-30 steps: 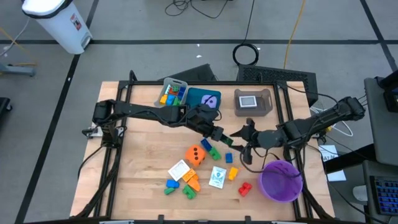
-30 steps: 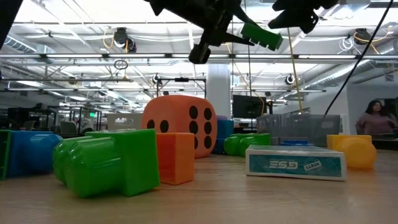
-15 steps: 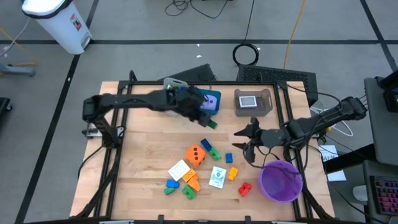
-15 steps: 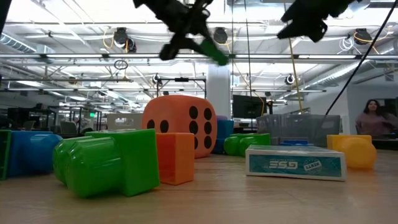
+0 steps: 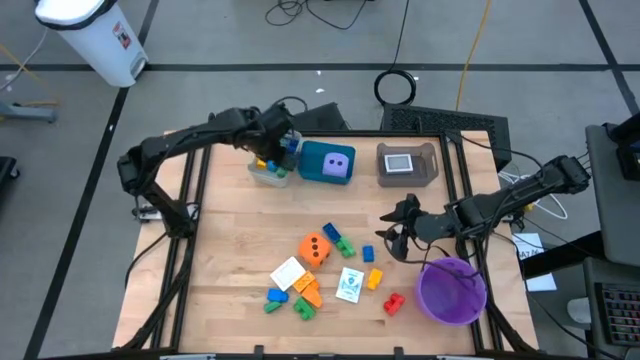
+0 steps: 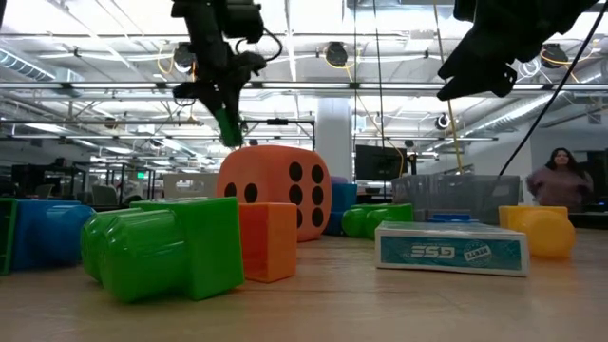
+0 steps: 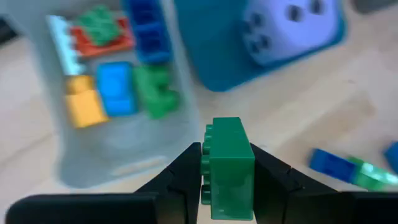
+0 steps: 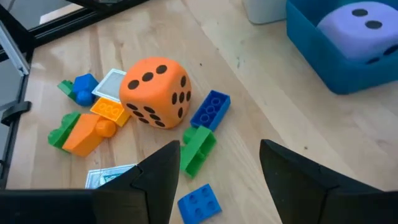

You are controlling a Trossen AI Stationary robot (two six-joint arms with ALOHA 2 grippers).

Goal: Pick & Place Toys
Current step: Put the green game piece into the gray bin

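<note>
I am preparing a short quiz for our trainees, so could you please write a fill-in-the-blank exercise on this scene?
1. The left end effector is shut on a ____ brick.
2. The purple die sits inside the ____ tray.
3. The right end effector is open and holds ____.
4. The round bowl is ____ in colour.

Missing words: green; teal; nothing; purple.

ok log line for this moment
left end effector: shut on green brick, over grey tray | right end effector: open, above table
</note>
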